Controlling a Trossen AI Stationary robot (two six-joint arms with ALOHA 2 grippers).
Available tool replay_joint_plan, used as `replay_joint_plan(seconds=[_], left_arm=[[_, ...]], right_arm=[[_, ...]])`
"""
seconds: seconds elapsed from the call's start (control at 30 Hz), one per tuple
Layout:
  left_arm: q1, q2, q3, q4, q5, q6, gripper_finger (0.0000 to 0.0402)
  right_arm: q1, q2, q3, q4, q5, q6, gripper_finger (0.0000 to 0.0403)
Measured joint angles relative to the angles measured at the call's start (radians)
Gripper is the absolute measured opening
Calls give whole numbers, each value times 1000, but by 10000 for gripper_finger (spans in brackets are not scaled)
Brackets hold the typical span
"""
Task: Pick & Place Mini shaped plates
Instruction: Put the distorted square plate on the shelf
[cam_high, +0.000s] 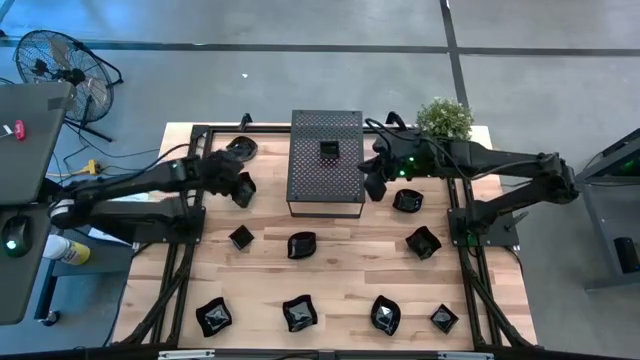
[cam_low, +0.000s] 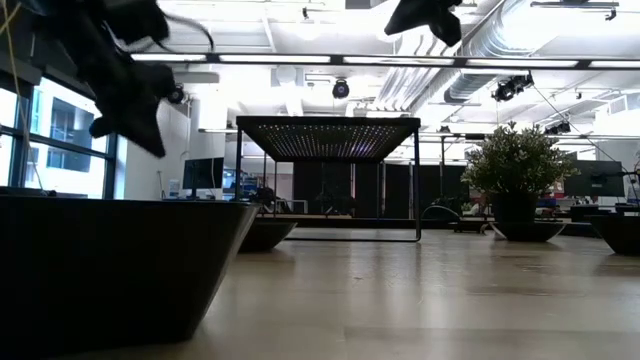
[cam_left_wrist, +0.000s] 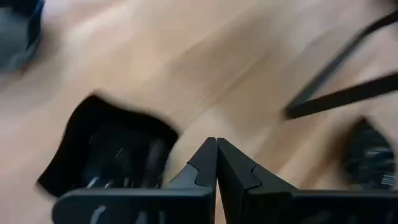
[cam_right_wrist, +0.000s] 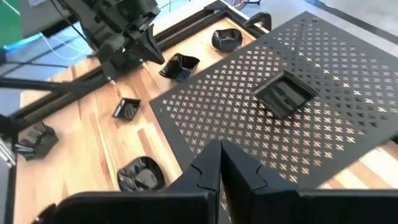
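On top of the perforated box (cam_high: 325, 162) at the table's far edge sits one small square plate (cam_high: 329, 150). Other mini shaped plates (cam_high: 301, 244) lie scattered over the wooden table (cam_high: 350, 270). Beside the box, the left gripper (cam_high: 240, 187) hangs above a plate (cam_high: 243, 192), fingers closed together and empty. The right gripper (cam_high: 372, 186), also closed, hangs at the box's other side. No readable writing shows.

bright even daylight | ceiling strip glare, low view | left wrist motion-blurred
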Motion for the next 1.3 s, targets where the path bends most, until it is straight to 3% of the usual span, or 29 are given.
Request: replay_joint_plan(seconds=[0.23,0.43,0.7,0.87,1.0,1.2,1.3], left_arm=[[247,218,67,-4,149,190,1],[400,374,181,-105,128,357,17],[500,526,213,-167,119,506,107],[505,588,213,-150,133,572,121],[505,612,212,-139,178,594,112],[505,614,212,-147,195,626,21],[505,613,214,-160,199,630,11]], right_arm=[[0,-46,0,-37,24,-61,2],[0,-64,0,-38,20,-95,6],[0,-63,0,-43,-2,-115,4],[0,-63,0,-43,-2,-136,2],[0,-63,0,-42,8,-140,4],[0,-63,0,-43,18,-140,3],[0,-63,0,-42,20,-146,6]])
